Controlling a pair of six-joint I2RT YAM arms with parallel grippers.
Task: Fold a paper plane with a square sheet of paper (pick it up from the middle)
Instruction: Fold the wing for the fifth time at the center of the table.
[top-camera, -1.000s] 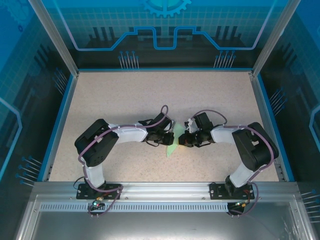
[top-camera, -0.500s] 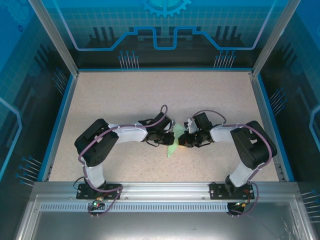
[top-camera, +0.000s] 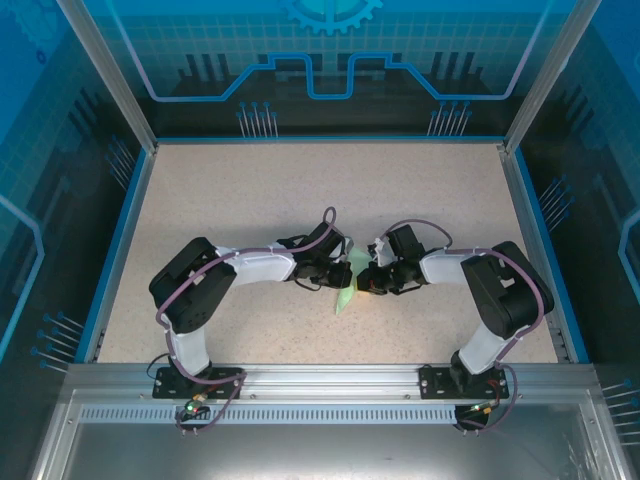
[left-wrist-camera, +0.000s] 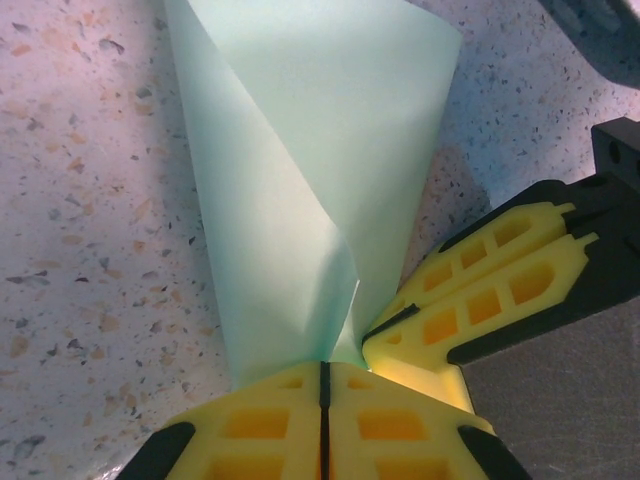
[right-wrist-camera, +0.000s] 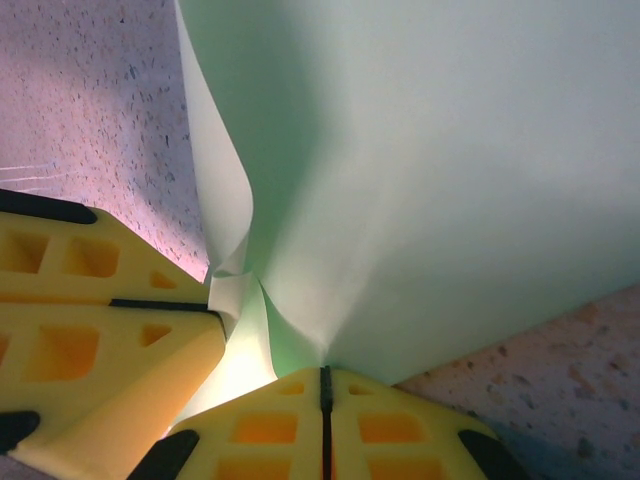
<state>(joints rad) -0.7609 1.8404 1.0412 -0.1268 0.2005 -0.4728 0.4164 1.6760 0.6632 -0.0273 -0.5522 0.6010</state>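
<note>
Gripping the square sheet of paper (top-camera: 346, 285) from both sides at once, near the middle of the speckled table (top-camera: 250, 190) and a little toward its near edge. Reaching in from the left with the left gripper (top-camera: 336, 272) and from the right with the right gripper (top-camera: 364, 277), meeting almost tip to tip with the pale green paper between. Showing from overhead as a small narrow green shape, pointing toward the near edge just below the two grippers. Looking from the left wrist: pinching a gathered end of the paper (left-wrist-camera: 300, 150) in the left gripper (left-wrist-camera: 323, 368), closing the yellow fingers (left-wrist-camera: 260, 425) down to a thin dark seam on the sheet. Curling away from that pinch as a loose cone, widening toward the far end, with the speckled table (left-wrist-camera: 80, 200) on either side. Sharing the same gathered end with the right gripper (left-wrist-camera: 385, 335), crowding in from the right and touching the paper just beside the left tips. Looking from the right wrist: clamping the sheet (right-wrist-camera: 430, 170) in the right gripper (right-wrist-camera: 323, 372), likewise shutting to a narrow line on the paper, with a crumpled fold bulging just left of the seam. Pressing against that crumpled fold with the left gripper (right-wrist-camera: 210, 310), coming in from the left edge. Spreading broad and smooth beyond the pinch, covering most of the table (right-wrist-camera: 90, 90) behind. No telling about contact between the far tip and the table.
</note>
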